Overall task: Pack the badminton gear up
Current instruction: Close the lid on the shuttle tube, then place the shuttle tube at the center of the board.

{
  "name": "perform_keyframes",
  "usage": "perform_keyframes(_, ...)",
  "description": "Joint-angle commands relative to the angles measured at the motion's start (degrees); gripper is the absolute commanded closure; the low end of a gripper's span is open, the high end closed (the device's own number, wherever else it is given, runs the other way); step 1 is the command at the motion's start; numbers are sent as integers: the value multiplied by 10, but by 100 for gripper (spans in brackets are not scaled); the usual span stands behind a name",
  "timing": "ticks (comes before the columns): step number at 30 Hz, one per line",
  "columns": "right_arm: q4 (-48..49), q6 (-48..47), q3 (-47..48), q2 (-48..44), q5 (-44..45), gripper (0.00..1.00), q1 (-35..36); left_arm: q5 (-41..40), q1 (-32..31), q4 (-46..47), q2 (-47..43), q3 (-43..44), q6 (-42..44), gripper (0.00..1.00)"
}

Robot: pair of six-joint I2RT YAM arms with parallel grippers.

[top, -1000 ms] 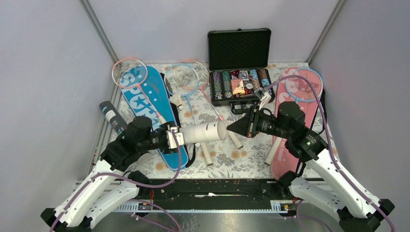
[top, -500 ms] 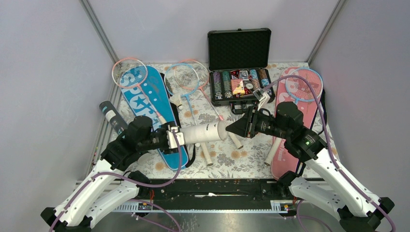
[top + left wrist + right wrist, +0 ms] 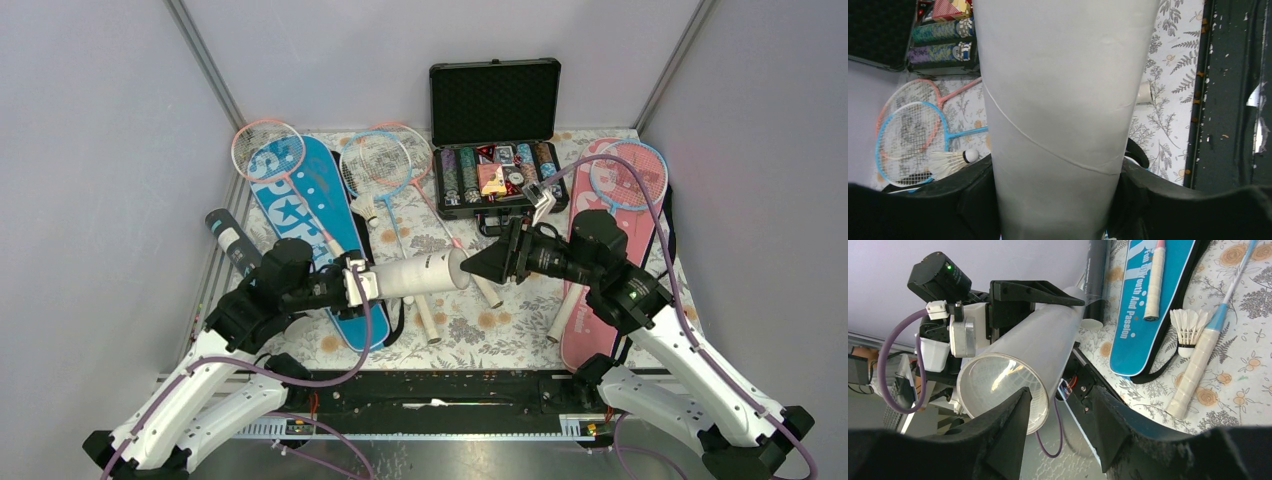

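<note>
From the top external camera, an open black case [image 3: 494, 100] stands at the far side of the flowered table [image 3: 470, 325], its tray filled with rows of poker chips [image 3: 470, 170], just behind the right gripper [image 3: 478, 264]. A blue cover [image 3: 300, 200] lies at the left with a pink racket [image 3: 267, 148] across it, and a pink cover [image 3: 590, 320] lies at the right, partly hidden under the right arm. A light-blue racket [image 3: 375, 163], 2 shuttlecocks [image 3: 365, 207] and a dark tube [image 3: 232, 243] lie on the table. The white tube [image 3: 420, 274] is held level above the table between the 2 arms: the left gripper [image 3: 358, 287] clasps 1 end, and the open end points at the right gripper, which sits just beside it. In the left wrist view the white tube [image 3: 1063, 100] fills the middle, pinched between both fingers [image 3: 973, 200], with 1 shuttlecock [image 3: 950, 161] resting on the light-blue racket [image 3: 908, 135] beyond. In the right wrist view the fingers [image 3: 1003, 435] stand apart, released, gripping nothing; the tube's round mouth faces them, its inside pale and shiny.
</note>
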Motion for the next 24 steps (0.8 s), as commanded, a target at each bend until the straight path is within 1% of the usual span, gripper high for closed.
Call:
perform_keyframes(1, 39, 21, -20, 11, -30, 44, 8, 74, -3, 105, 8, 50, -39, 71)
perform_keyframes(4, 24, 15, -9, 2, -8, 44, 7, 75, -3, 112, 23, 63, -66, 71)
perform_keyframes(6, -11, 11, 22, -11, 33, 40, 6, 56, -3, 119, 30, 68, -99, 71)
perform_keyframes(9, -50, 6, 65, -46, 117, 24, 7, 25, -3, 155, 34, 66, -191, 71)
perform_keyframes(10, -63, 1, 77, -59, 149, 19, 6, 15, -3, 182, 34, 58, -237, 71)
perform_keyframes(11, -82, -3, 88, -71, 183, 10, 7, -1, -4, 216, 33, 49, -285, 71)
perform_keyframes(12, -103, -10, 99, -82, 218, 4, 7, -22, -4, 248, 33, 42, -338, 71)
perform_keyframes(13, -121, -17, 106, -91, 254, 1, 7, -51, -4, 284, 35, 35, -414, 73)
perform_keyframes(16, -163, -36, 120, -110, 304, 0, 6, -167, -5, 359, 60, 30, -574, 74)
perform_keyframes(18, -183, -43, 123, -118, 318, 0, 6, -240, -6, 371, 93, 45, -658, 73)
perform_keyframes(20, -194, -48, 116, -123, 322, 0, 7, -305, -6, 362, 138, 69, -731, 71)
perform_keyframes(24, -210, -55, 97, -132, 322, 0, 7, -365, -15, 367, 243, 113, -850, 69)
